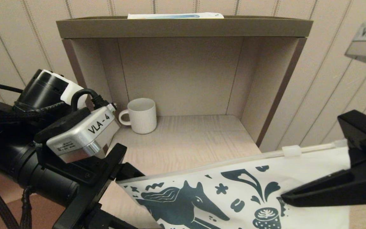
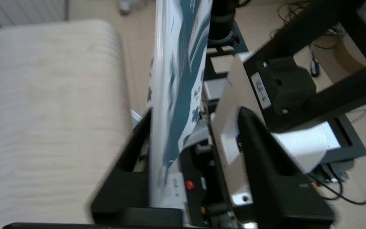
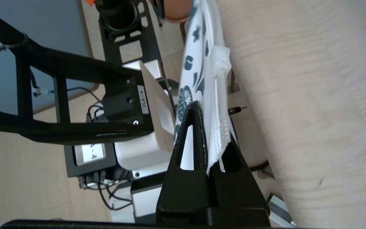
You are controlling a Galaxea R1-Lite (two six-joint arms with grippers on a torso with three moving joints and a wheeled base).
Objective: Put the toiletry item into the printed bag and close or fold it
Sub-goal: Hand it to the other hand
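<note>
The printed bag (image 1: 233, 190), white with a dark teal animal and doodles, hangs in the air in front of the shelf, with its zip strip along the top edge. My right gripper (image 1: 348, 171) is shut on the bag's right end; the right wrist view shows the white edge (image 3: 216, 140) pinched between the black fingers (image 3: 210, 127). My left gripper (image 1: 122, 165) is at the bag's left corner with its fingers apart (image 2: 195, 111). There the bag (image 2: 176, 63) lies against one finger only. The toiletry item is on the shelf's top.
A ribbed white mug (image 1: 141, 115) stands at the back left inside the open brown shelf box (image 1: 183, 28). The toiletry item, a long white-and-blue box (image 1: 175, 15), lies on the shelf's top. The zip slider (image 1: 291, 150) sits right of the strip's middle. The pale wood surface (image 1: 186, 140) lies behind the bag.
</note>
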